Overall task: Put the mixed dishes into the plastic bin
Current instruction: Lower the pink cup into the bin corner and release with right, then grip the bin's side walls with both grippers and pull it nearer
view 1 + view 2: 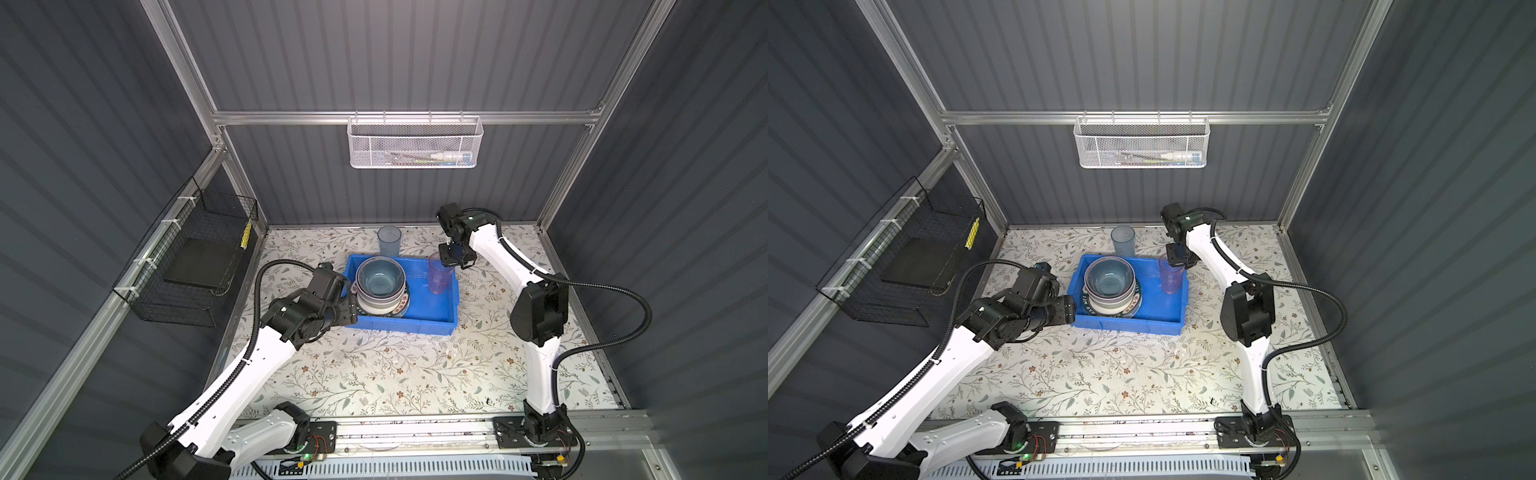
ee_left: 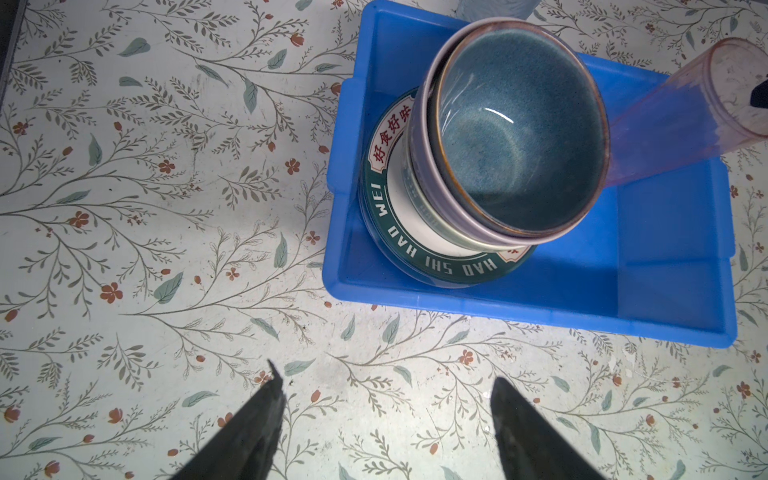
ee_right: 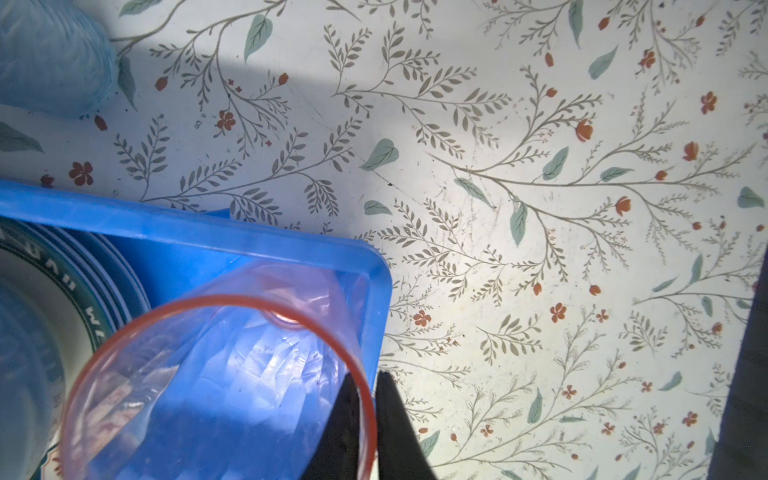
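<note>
The plastic bin (image 1: 415, 326) (image 1: 1129, 326) is a shallow bright blue tray at the table's middle back. In its left half a dark-blue bowl (image 1: 380, 280) (image 2: 519, 133) nests in other bowls on a lettered plate (image 2: 415, 253). A pink tumbler (image 1: 439, 276) (image 3: 216, 395) stands upright in the bin's far right corner. My right gripper (image 1: 453, 258) (image 3: 368, 374) is shut on its rim, one finger inside and one outside. A blue tumbler (image 1: 389, 240) (image 1: 1122, 239) stands on the table behind the bin. My left gripper (image 1: 352, 307) (image 2: 384, 374) stands open and empty just left of the bin.
A black wire basket (image 1: 195, 266) hangs on the left wall. On the back wall hangs a white mesh basket (image 1: 415, 143). The flowered table (image 1: 395, 374) runs in front of the bin to the aluminium rail (image 1: 415, 432) at the arms' bases.
</note>
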`<action>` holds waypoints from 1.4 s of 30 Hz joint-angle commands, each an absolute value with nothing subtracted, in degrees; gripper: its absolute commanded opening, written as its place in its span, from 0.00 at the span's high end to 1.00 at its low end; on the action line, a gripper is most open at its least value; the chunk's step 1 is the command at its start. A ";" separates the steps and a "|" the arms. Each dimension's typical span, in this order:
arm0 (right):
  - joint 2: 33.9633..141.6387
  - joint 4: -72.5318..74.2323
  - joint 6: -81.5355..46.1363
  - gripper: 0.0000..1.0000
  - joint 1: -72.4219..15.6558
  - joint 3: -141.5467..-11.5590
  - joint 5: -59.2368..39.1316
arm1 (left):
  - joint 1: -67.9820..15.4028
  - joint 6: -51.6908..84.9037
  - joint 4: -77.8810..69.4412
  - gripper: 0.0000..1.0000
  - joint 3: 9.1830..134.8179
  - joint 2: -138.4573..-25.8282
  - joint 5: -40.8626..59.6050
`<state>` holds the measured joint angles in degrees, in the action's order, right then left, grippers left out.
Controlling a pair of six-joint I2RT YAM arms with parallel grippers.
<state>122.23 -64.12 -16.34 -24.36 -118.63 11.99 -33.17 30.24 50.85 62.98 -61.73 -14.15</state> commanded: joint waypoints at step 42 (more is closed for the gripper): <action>81.99 -38.53 -28.56 0.30 -25.07 -66.58 -8.00 | -11.32 14.70 39.71 0.56 64.52 -82.42 7.40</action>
<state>82.54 -41.98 -26.89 -24.53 -68.58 -5.48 -11.88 16.53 40.47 65.41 -82.26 4.25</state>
